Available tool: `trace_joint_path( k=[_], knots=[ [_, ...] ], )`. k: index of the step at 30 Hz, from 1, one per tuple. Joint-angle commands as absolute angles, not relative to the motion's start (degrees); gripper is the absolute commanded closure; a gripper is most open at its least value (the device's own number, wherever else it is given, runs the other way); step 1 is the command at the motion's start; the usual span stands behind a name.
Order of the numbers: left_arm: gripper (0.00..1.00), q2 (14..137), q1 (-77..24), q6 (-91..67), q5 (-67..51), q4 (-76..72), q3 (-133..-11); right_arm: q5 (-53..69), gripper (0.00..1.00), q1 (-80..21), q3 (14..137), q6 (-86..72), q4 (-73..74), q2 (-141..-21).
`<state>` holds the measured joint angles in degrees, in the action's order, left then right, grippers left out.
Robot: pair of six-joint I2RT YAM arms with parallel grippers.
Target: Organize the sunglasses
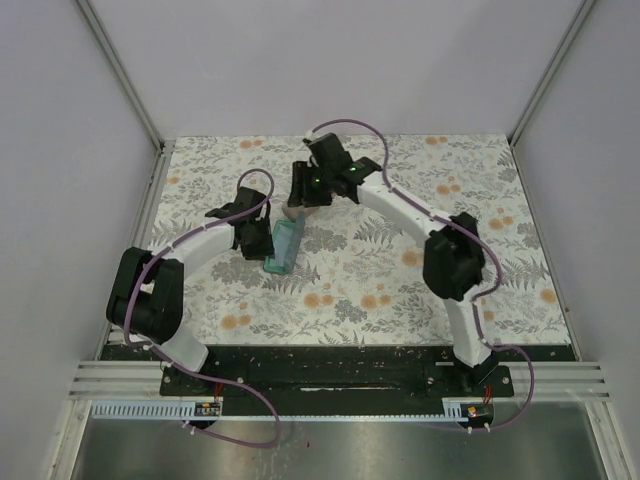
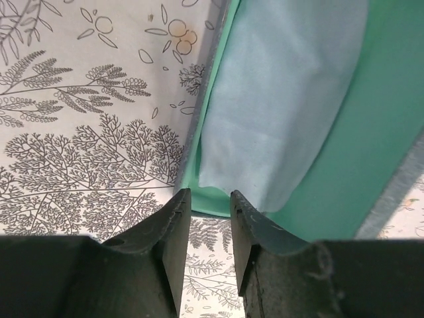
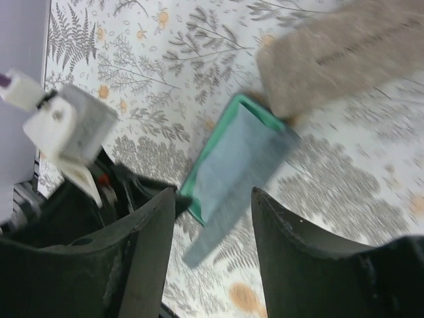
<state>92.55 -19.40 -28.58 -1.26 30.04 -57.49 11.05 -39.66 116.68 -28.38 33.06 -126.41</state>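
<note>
The sunglasses do not show in any view. An open oblong case with a green lining lies at the middle left of the table, and a light blue cloth lies inside it. My left gripper sits at the case's near end, open by a narrow gap with that end showing between its fingertips. My right gripper hovers above the case, open wide and empty. In the top view the left gripper is beside the case and the right gripper is just beyond it.
A tan oblong case lies closed beside the far end of the open case, and it shows faintly under the right gripper. The table carries a floral cloth. White walls close in the left, right and back.
</note>
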Motion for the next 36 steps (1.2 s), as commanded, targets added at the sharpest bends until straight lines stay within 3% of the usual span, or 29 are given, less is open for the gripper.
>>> trace_joint_path(
  k=[1, 7, 12, 16, 22, 27, 36],
  knots=[
    [0.65, 88.4, -19.1, -28.8, 1.3, 29.1, -59.7, 7.0, 0.42, -33.9, 102.0, -30.4, 29.6, -108.1],
    [0.64, 90.6, -18.9, -27.3, 2.5, 29.3, -63.6, 7.5, 0.41, -20.8, 81.4, -28.9, 28.1, -91.4],
    [0.67, 97.1, -18.9, -26.2, 4.3, 29.2, -67.8, 5.4, 0.38, -12.1, 72.9, -25.2, 31.1, -82.7],
    [0.71, 101.9, -18.8, -25.9, 5.0, 28.9, -70.3, 2.0, 0.30, -6.3, 68.9, -27.9, 33.4, -79.0],
    [0.74, 105.7, -18.6, -25.4, 8.3, 28.8, -71.3, -8.5, 0.29, -1.2, 65.8, -31.8, 36.3, -76.8],
    [0.75, 106.3, -18.4, -25.4, 6.1, 27.0, -70.6, -9.4, 0.30, 4.6, 62.4, -35.8, 34.7, -77.2],
    [0.92, 107.8, -18.5, -26.5, 0.6, 24.4, -70.1, -4.8, 0.42, 9.4, 57.5, -43.3, 22.8, -84.5]
  ],
)
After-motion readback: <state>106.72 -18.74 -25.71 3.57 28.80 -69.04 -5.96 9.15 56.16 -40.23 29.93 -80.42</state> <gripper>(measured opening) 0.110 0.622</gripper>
